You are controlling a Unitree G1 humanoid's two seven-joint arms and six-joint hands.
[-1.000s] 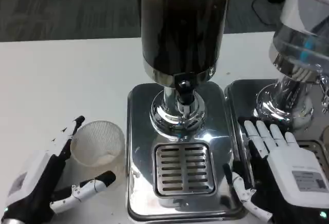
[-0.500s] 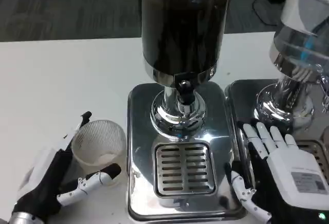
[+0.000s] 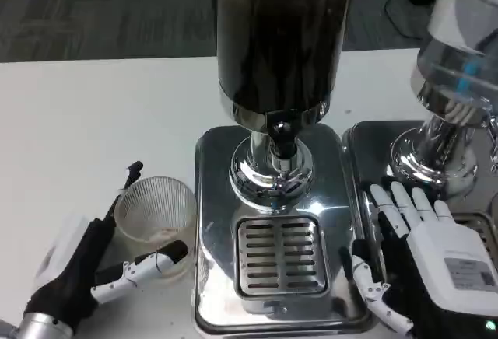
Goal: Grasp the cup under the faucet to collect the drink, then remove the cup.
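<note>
Left hand [image 3: 85,265]: fingers curling around the cup [image 3: 154,216]; firm contact unclear.
Right hand [image 3: 424,265]: lying flat, fingers apart, partly cropped.

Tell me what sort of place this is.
Probably a drinks station set up in an office or lab: a dark-filled beverage dispenser on a chrome drip-tray base, a second dispenser beside it, on a white table over grey carpet.

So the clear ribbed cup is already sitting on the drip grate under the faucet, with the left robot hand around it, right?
Not quite. In the head view the cup stands on the white table, left of the dispenser base, not on the drip grate under the faucet. The left robot hand is indeed around it, fingers on either side.
</note>
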